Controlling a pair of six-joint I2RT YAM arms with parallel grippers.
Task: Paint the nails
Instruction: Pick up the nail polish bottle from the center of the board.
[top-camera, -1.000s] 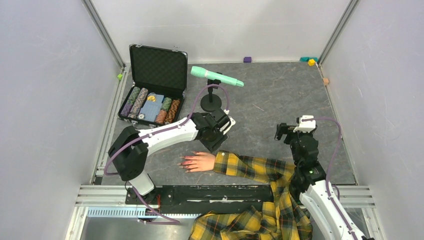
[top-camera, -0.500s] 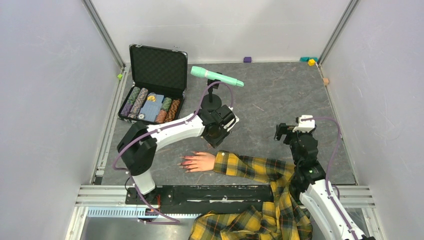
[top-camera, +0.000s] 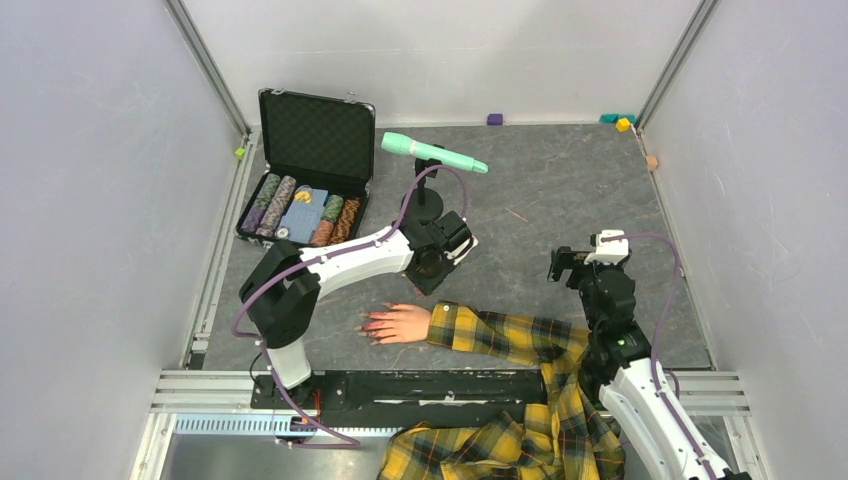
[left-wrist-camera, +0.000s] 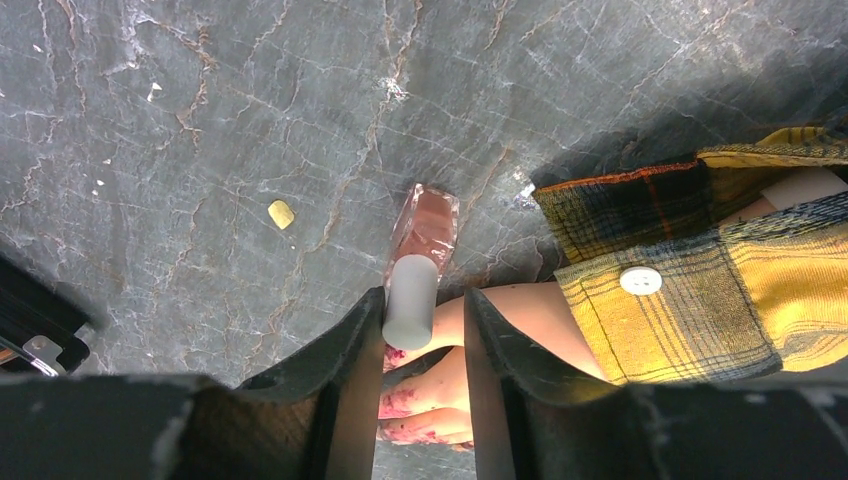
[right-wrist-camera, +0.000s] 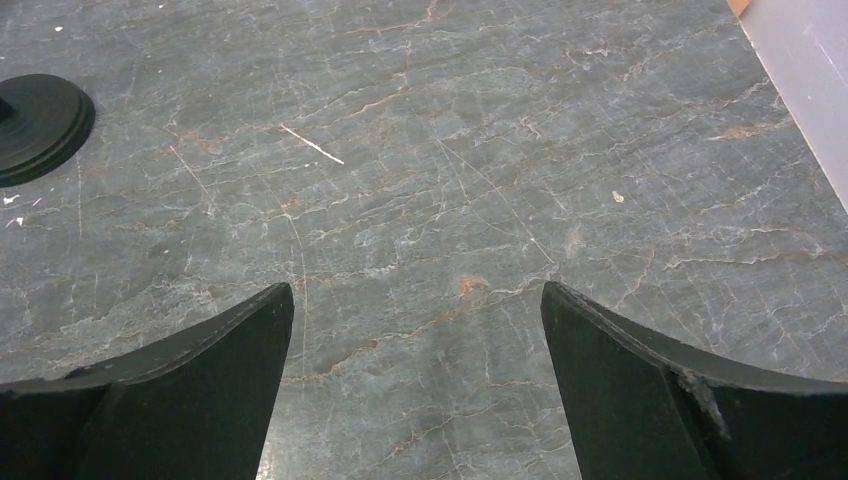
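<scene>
Square up left gripper (left-wrist-camera: 421, 296) on the white cap (left-wrist-camera: 410, 300) before squeezing (can't tell if gripped yet), keep wide-open right gripper (right-wrist-camera: 415, 296) off nails (left-wrist-camera: 398, 406).

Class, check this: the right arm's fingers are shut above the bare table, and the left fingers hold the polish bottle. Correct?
No: the right wrist view shows the right fingers wide open above the table. The left fingers are still closing on the polish bottle.
</scene>
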